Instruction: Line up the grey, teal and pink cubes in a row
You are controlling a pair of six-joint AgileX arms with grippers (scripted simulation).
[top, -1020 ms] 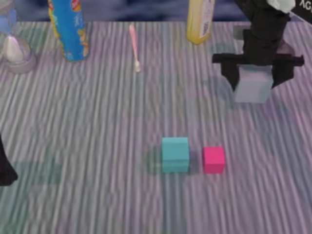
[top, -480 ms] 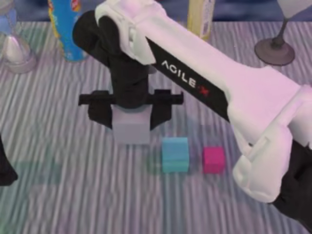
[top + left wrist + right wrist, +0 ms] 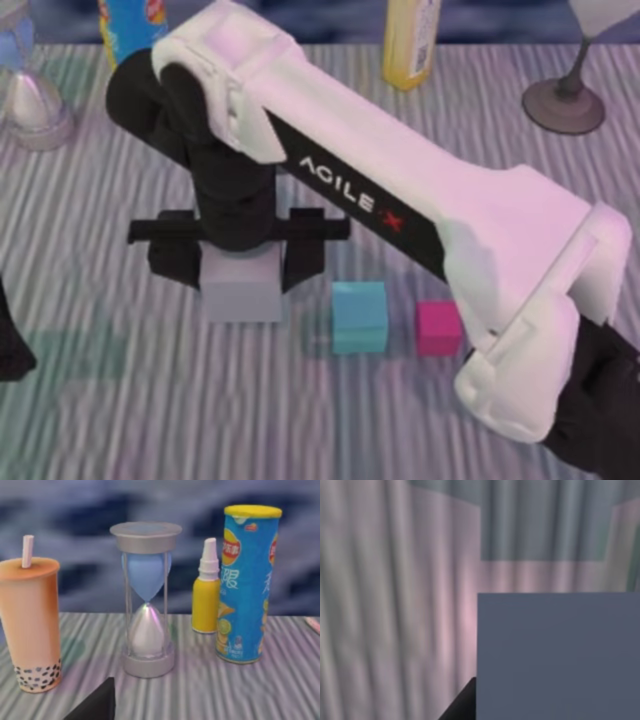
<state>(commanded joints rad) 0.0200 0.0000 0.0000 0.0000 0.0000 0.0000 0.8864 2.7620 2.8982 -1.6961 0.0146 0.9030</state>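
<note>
Black fingers of my right hand [image 3: 240,262] pinch the grey cube [image 3: 243,290] from its two sides, my right arm reaching in a long diagonal across the striped surface [image 3: 120,410] from the top view's lower right. That cube sits left of centre, in line with the teal cube [image 3: 359,316], which lies just to its right with a small gap between them; whether the grey one touches the surface or hangs just above it I cannot tell. The pink cube [image 3: 438,328] lies just right of the teal one, also apart from it. From my right wrist the grey cube [image 3: 559,656] fills the near view. At the far edge stand a blue chip can [image 3: 247,582], a yellow bottle [image 3: 410,42], a hourglass [image 3: 146,599] and a stemmed glass [image 3: 566,95]; my left wrist also shows a milk-tea cup [image 3: 30,625] and a small yellow spray bottle [image 3: 206,592]. My left hand is parked at the left edge, a black fingertip in sight.
</note>
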